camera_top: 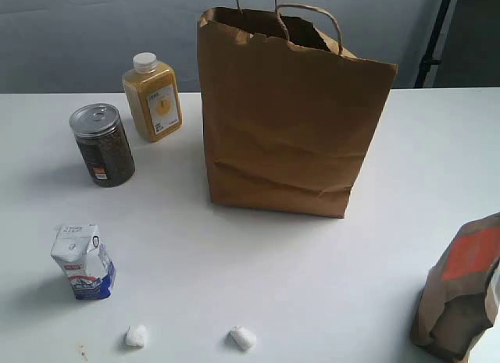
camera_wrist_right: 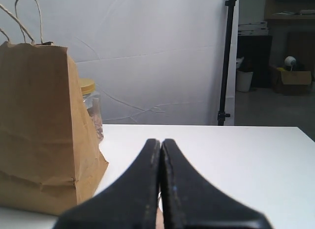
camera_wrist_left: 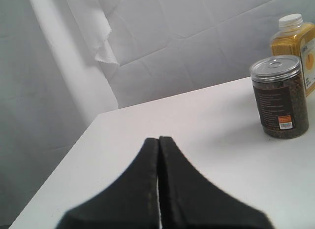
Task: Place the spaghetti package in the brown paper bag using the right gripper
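The brown paper bag (camera_top: 289, 121) stands upright and open-topped in the middle of the white table (camera_top: 312, 285), handles up; it also fills one side of the right wrist view as the brown paper bag (camera_wrist_right: 34, 125). The spaghetti package shows in no view. My right gripper (camera_wrist_right: 161, 140) is shut with nothing between its fingers, high over the table beside the bag. My left gripper (camera_wrist_left: 158, 139) is also shut and empty, near a table corner. Neither arm appears in the exterior view.
Left of the bag stand a dark jar with a metal lid (camera_top: 102, 144) and an orange juice bottle (camera_top: 153, 97). A small milk carton (camera_top: 83, 261) and two white lumps (camera_top: 136, 336) (camera_top: 242, 337) lie near the front. A brown pouch with an orange-red label (camera_top: 462, 293) sits front right.
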